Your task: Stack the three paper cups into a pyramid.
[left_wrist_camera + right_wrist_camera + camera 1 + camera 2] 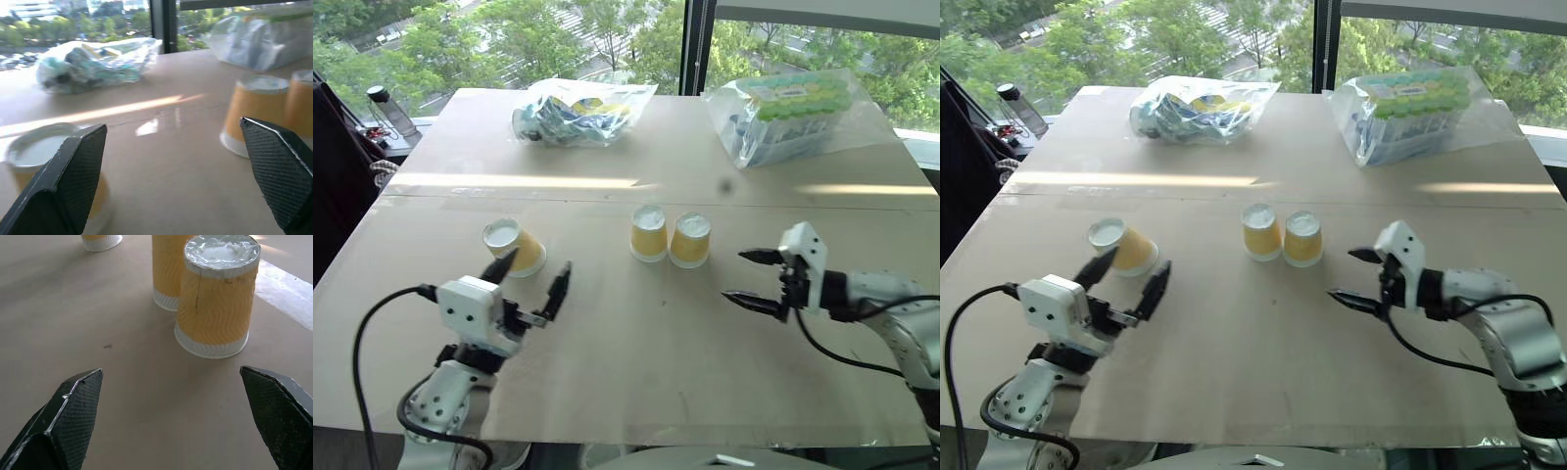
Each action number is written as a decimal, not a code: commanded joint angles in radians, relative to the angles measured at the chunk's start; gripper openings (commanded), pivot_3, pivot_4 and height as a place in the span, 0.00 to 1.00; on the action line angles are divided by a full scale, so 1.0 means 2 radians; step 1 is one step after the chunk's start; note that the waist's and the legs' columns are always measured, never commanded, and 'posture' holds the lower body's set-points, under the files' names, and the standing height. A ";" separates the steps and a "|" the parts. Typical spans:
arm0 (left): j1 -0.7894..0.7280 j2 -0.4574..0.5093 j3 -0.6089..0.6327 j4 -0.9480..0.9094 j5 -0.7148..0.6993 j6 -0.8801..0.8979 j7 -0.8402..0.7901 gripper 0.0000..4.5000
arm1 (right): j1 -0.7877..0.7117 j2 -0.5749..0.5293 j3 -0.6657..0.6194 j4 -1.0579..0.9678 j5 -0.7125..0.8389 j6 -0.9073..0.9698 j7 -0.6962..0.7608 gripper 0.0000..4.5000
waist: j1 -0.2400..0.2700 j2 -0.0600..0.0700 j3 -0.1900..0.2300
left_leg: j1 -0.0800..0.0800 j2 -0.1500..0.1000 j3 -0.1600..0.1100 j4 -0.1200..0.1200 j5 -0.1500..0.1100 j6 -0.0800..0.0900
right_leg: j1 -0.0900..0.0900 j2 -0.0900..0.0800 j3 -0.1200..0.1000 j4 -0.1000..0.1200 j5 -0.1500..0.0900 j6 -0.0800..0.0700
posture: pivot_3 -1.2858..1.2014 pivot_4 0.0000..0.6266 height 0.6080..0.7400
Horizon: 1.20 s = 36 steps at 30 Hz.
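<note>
Standing upside down and touching at mid-table, 2 paper cups (670, 236) ready as the pyramid's base. Third cup (514, 246) apart, just beyond left gripper (530, 271), spread wide, empty. Right gripper (748, 276) likewise wide, empty, beside the pair.

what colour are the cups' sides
Yellow-orange with a wavy ribbed pattern, white at rim and base; the nearest cup in the right wrist view shows it best.

**Open near tabletop, cups mid-way**

Bare tabletop (636, 352) lies between both claws. Two upside-down cups (670, 238) stand touching at centre; a third cup (514, 247) stands just beyond the left claw (530, 277). Two plastic bags (582, 110) crowd the far edge.
</note>
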 commanded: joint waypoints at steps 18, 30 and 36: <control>-0.134 -0.024 0.017 0.155 0.045 -0.021 0.100 1.00 | 0.011 0.053 -0.046 -0.055 0.121 -0.107 0.051 0.99 | 0.005 -0.001 0.000 | 0.000 0.001 -0.001 0.001 0.000 0.000 | 0.000 0.001 0.001 0.000 0.002 0.002 | 0.52 0.24 1.00; -0.148 -0.019 0.013 0.180 0.048 -0.036 0.089 0.69 | 0.018 0.049 -0.042 -0.061 0.120 -0.112 0.030 1.00 | 0.005 -0.001 0.000 | 0.000 0.001 -0.001 0.001 0.000 0.000 | 0.000 0.001 0.001 0.000 0.002 0.002 | 0.52 0.24 1.00; -0.145 -0.018 0.015 0.192 0.041 -0.049 0.077 0.60 | 0.020 0.050 -0.048 -0.060 0.123 -0.116 0.025 1.00 | 0.005 -0.001 0.000 | 0.000 0.001 -0.001 0.001 0.000 0.000 | 0.000 0.001 0.001 0.000 0.002 0.002 | 0.52 0.24 1.00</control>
